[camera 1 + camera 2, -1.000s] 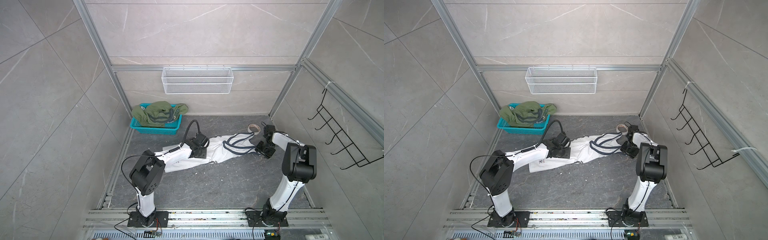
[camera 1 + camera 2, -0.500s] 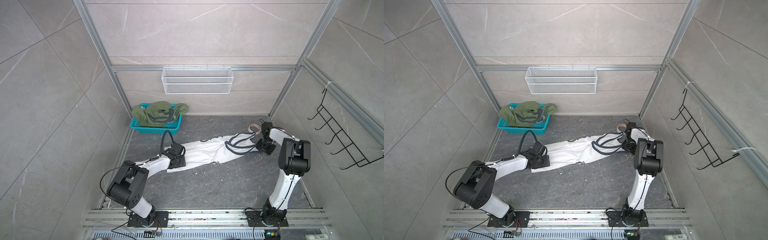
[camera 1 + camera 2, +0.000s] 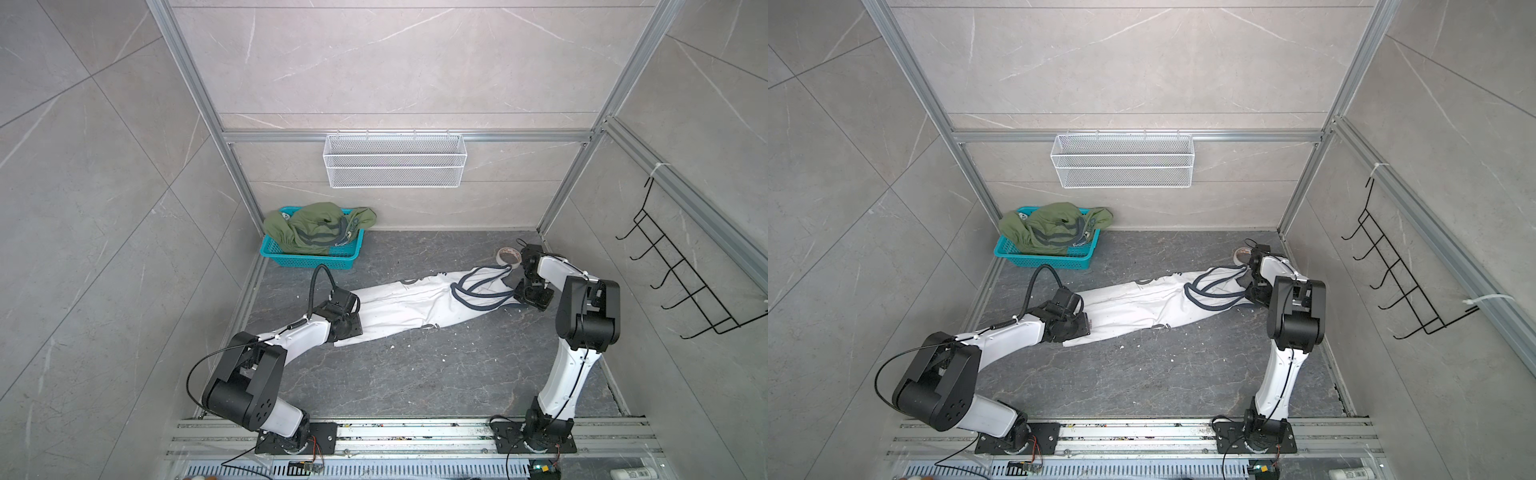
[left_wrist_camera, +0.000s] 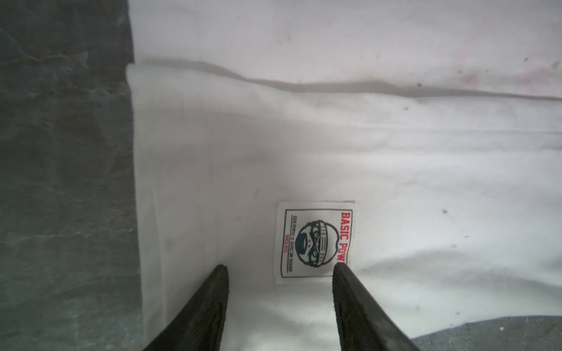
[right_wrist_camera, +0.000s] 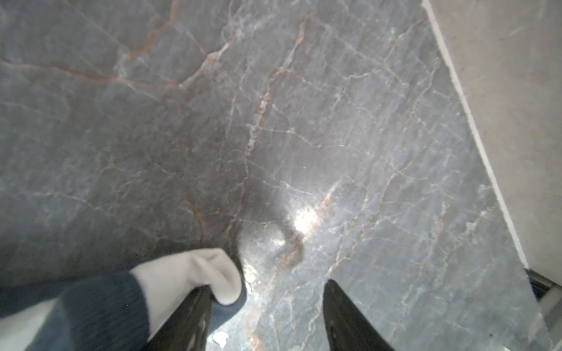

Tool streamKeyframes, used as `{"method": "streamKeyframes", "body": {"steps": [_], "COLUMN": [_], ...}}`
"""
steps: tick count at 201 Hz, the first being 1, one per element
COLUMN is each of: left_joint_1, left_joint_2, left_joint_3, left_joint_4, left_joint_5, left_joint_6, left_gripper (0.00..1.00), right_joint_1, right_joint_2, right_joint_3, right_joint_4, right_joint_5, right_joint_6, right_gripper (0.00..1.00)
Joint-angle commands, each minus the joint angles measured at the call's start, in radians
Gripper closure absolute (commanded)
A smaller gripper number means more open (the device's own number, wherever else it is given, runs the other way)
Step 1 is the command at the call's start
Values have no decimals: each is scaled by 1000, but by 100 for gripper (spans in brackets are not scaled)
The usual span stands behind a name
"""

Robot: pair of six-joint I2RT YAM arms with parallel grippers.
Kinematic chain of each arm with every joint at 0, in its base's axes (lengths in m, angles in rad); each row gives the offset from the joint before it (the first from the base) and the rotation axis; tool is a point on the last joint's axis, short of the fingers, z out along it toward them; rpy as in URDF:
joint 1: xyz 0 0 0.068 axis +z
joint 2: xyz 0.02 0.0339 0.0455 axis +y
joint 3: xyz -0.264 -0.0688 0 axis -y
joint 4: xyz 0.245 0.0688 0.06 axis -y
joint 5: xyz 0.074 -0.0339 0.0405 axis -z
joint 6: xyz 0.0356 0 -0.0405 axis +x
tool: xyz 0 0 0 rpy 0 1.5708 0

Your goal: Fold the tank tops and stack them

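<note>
White tank top lies stretched across mid-frame in both top views; left gripper, jaws apart, is over its hem, sewn label by one fingertip; right gripper, jaws apart also, has a strap lying under one finger; olive tank top sits in teal basket, upper left.

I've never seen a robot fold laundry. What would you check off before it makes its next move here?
1. Is the left tool open at the hem end of the white cloth tank top? Ok.
2. Is the right tool free of cloth? Not ok: a navy-trimmed strap lies under one finger.
3. Is that top stretched out long on the dark marbled table? Ok.
4. Is the olive green cloth tank top laid out for folding? Not ok: it sits crumpled in the teal plastic basket.
5. Is the beige tape roll clear of the straps? Cannot tell: it lies very near them.
</note>
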Motion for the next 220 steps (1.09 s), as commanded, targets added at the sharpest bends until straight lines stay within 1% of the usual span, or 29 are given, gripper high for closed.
{"method": "streamKeyframes", "body": {"steps": [1, 7, 15, 32, 41, 54, 73, 101, 136, 158, 194, 210, 220], "left_joint_1": [9, 9, 11, 11, 9, 8, 0, -24, -42, -65, -120, -171, -212], "left_joint_2": [-90, -105, -119, -129, -129, -120, -78, 40, 190, 241, 222, 187, 161], "left_joint_3": [-12, -8, 0, 32, 56, 86, 140, 240, 325, 334, 235, 169, 127], "left_joint_4": [-105, -117, -130, -157, -171, -170, -159, -150, -147, -187, -247, -296, -322], "left_joint_5": [-72, -75, -72, -46, -37, 3, 54, 102, 134, 132, 111, 108, 129], "left_joint_6": [23, 24, 29, 34, 42, 60, 101, 164, 214, 223, 185, 133, 97], "left_gripper": [42, 42, 42, 42, 42, 42, 43, 44, 44, 44, 44, 44, 44], "right_joint_1": [-7, -7, -7, -7, -6, -7, -6, 21, 108, 144, 203, 239, 267], "right_joint_2": [-74, -86, -113, -196, -239, -278, -273, -228, -97, -28, 95, 150, 175], "right_joint_3": [20, 13, -9, -79, -111, -138, -140, -142, -46, 2, 132, 193, 222], "right_joint_4": [-38, -33, -7, 89, 121, 145, 149, 190, 118, 80, -10, -58, -78], "right_joint_5": [97, 93, 55, -118, -182, -249, -347, -453, -435, -382, -298, -269, -259], "right_joint_6": [2, 2, -1, -20, -14, -2, 12, 12, 4, 3, -30, -52, -63], "right_gripper": [38, 38, 37, 38, 37, 37, 38, 39, 39, 39, 38, 38, 38]}}
